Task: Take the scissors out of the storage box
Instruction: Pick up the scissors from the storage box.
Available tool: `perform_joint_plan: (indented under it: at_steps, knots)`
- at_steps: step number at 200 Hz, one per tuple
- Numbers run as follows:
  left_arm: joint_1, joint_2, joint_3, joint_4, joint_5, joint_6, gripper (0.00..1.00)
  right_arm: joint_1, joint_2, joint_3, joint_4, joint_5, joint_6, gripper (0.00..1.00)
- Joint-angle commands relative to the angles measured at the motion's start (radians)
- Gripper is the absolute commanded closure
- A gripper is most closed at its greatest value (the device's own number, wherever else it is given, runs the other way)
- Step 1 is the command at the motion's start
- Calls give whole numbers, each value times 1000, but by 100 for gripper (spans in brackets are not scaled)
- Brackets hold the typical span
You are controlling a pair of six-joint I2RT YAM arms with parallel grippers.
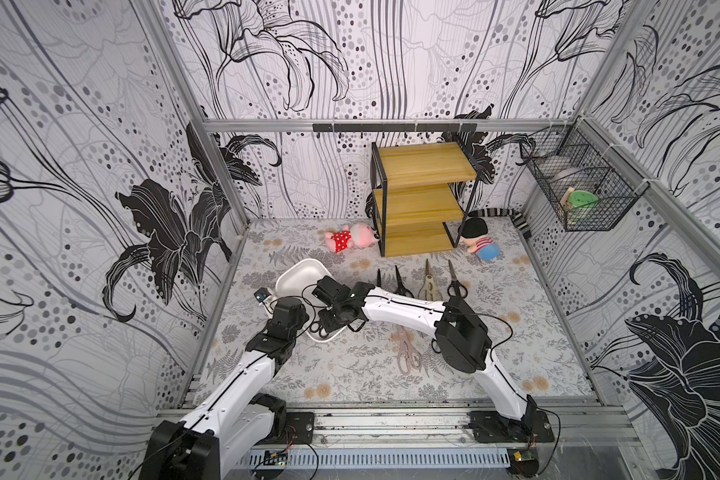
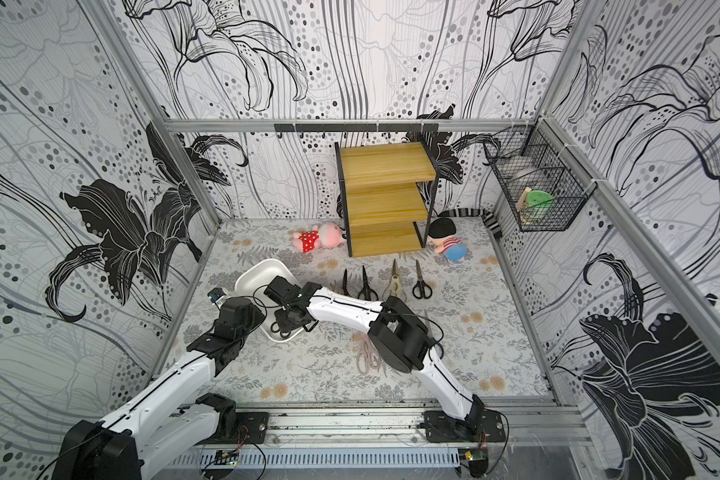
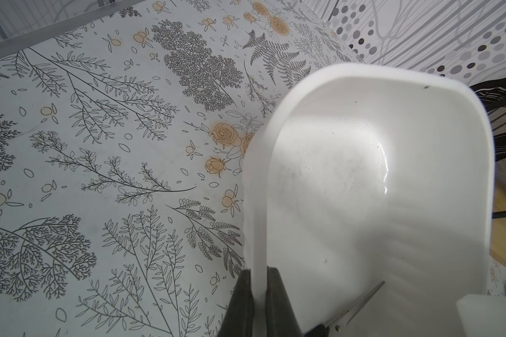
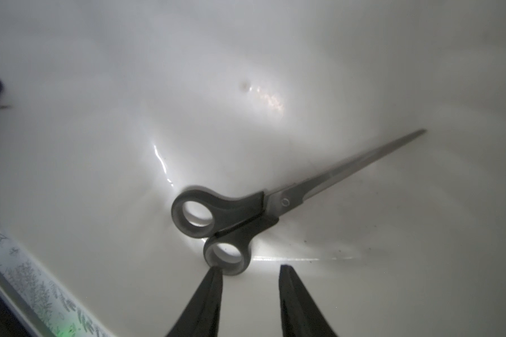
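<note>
The white storage box [image 1: 298, 276] [image 2: 258, 276] lies at the table's left, its near end under both wrists. My left gripper [image 3: 259, 271] is shut on the box's rim [image 3: 278, 140]. A pair of black-handled scissors [image 4: 234, 216] lies on the box floor [image 4: 129, 87]; its handles also show in both top views [image 1: 317, 328] [image 2: 281, 330]. My right gripper [image 4: 250, 270] is inside the box, open, just short of the lower handle ring, one fingertip [image 4: 215, 272] close beside it. Several more scissors lie on the table: a back row [image 1: 402, 284] [image 1: 456, 282] and a pale pink pair [image 1: 408, 353].
A wooden shelf [image 1: 425, 199] stands at the back, with a plush toy on each side [image 1: 350, 237] [image 1: 481, 241]. A black wire basket [image 1: 582, 191] hangs on the right wall. The right arm [image 1: 408, 309] stretches across the middle of the table.
</note>
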Motion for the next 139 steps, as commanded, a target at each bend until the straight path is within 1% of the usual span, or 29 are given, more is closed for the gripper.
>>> perform_joint_plan:
  at_steps: [1, 46, 68, 97, 139]
  knots:
    - [0, -2, 19, 1, -13, 5, 100, 7, 34, 37, -79, 17, -58, 63]
    - [4, -3, 19, -2, -15, 2, 100, 34, 93, 72, -87, 7, -44, 63]
    - [6, -7, 20, -4, -14, 3, 100, 37, 103, 49, -71, 20, -19, 62]
    - [8, -6, 21, 2, -10, 3, 100, 37, 113, 36, -76, 96, 12, 63]
    - [10, -4, 23, 1, -2, 6, 100, 41, 138, 12, -54, 260, 63, 65]
